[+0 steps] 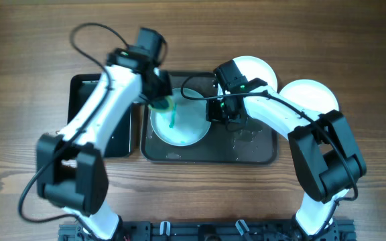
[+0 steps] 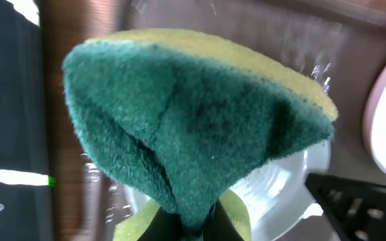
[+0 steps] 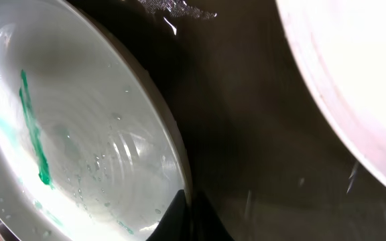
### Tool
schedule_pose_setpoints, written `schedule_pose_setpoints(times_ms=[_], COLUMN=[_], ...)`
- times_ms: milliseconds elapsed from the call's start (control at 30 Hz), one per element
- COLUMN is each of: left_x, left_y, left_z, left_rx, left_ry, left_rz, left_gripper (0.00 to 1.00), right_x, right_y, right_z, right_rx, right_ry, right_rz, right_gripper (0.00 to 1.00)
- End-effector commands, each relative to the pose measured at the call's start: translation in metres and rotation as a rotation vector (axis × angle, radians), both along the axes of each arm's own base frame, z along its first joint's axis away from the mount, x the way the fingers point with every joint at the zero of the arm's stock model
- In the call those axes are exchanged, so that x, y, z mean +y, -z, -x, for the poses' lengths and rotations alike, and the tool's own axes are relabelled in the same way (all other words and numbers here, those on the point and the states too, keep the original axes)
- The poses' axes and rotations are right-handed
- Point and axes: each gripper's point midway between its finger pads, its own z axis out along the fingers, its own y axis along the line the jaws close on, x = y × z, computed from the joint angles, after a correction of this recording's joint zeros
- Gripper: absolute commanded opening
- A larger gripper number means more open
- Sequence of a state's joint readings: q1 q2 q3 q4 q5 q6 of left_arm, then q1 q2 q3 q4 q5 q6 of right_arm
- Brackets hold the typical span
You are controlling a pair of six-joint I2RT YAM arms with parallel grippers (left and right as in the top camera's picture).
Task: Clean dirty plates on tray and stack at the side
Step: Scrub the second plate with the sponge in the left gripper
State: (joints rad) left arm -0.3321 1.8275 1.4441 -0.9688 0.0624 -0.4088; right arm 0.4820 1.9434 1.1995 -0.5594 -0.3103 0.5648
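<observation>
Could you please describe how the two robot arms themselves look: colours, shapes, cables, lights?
The left arm and the right arm both have smooth, rounded white link shells and blocky black joint housings. The left gripper and right gripper are black. A thin black cable loops out from the left arm. A small green light glows near the left wrist, another near the right.

A round white plate (image 1: pixel 189 126) bears teal-green streaks; the dark green foam sponge (image 2: pixel 200 134) is yellow-backed; dark grey rectangular tray (image 1: pixel 250 152).
</observation>
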Motion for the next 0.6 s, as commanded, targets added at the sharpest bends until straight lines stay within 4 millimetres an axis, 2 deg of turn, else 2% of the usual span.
schedule_pose_setpoints(times_ms=[0,33,100,200,300,367,433,567], left_x=[-0.024,-0.028,-0.028,-0.025,-0.035,-0.062,-0.077,-0.09], left_y=[0.048,0.067,0.088,0.109,0.108,0.1,0.092,0.087], left_z=[0.019,0.026,0.034,0.041,0.045,0.06,0.072,0.068], left_rx=[0.08,0.115,0.175,0.232,0.251,0.279,0.29,0.235], left_ry=[0.075,0.09,0.098,0.098,0.142,0.349,0.487,0.582], left_rz=[-0.007,-0.021,-0.045,-0.067,-0.012,0.155,0.267,0.339], left_gripper=[0.04,0.04,0.04,0.04,0.04,0.04,0.04,0.04], right_x=[0.0,0.001,0.001,0.002,0.002,0.002,0.002,0.003], right_y=[0.016,0.015,0.015,0.015,0.015,0.015,0.015,0.014], right_z=[0.01,0.011,0.011,0.011,0.011,0.011,0.011,0.01], right_rx=[0.053,0.054,0.053,0.049,0.049,0.048,0.049,0.045], right_ry=[0.006,-0.003,-0.011,-0.025,-0.024,-0.023,-0.024,-0.025], right_rz=[0.008,0.002,0.0,-0.002,-0.002,-0.002,-0.003,-0.008], right_gripper=[0.04,0.04,0.04,0.04,0.04,0.04,0.04,0.04])
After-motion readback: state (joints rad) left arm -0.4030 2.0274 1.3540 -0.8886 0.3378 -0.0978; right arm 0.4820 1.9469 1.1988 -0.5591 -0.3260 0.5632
